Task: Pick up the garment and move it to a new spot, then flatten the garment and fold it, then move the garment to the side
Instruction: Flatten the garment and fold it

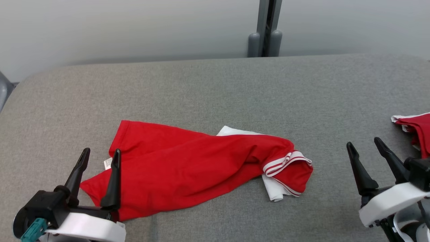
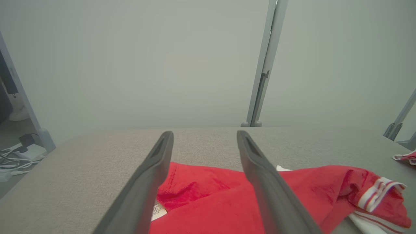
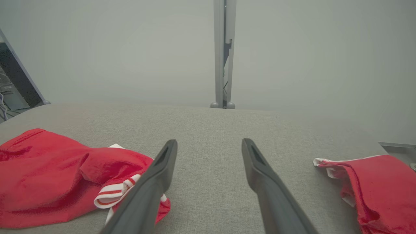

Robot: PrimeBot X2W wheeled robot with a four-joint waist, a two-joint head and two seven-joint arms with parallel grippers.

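Two grippers, one garment and one further cloth, catalogued on a grey fabric-covered table (image 1: pixel 215 87).

1. Garment (image 1: pixel 188 161): red jersey. It lies crumpled and folded over on itself in the near middle of the table, with its length running left to right. White trim with red stripes sits at its right end, and another bit of white shows past its far edge. A small white label (image 1: pixel 108 163) sits at its left end. Nothing grips it.

2. Left gripper (image 1: pixel 101 150): near left of the table. The two dark fingers stand spread wide with nothing caught between them. They point away from the robot over the left end of the garment, and in the head view the label shows between them. The left wrist view shows red cloth below and beyond the fingers. They do not touch the cloth.

3. Right gripper (image 1: pixel 363 141): near right of the table. The fingers are spread wide and hold nothing. They are over bare table between the garment and the other cloth, apart from both.

4. Second red cloth (image 1: pixel 416 131): red with a white edge, bunched. It lies at the right side of the table, just beyond the right gripper, and the head view's edge cuts it off.

5. Grey post (image 1: pixel 267 30): upright against a pale wall (image 1: pixel 134 30) behind the table's far edge, with two rounded pieces at its base.
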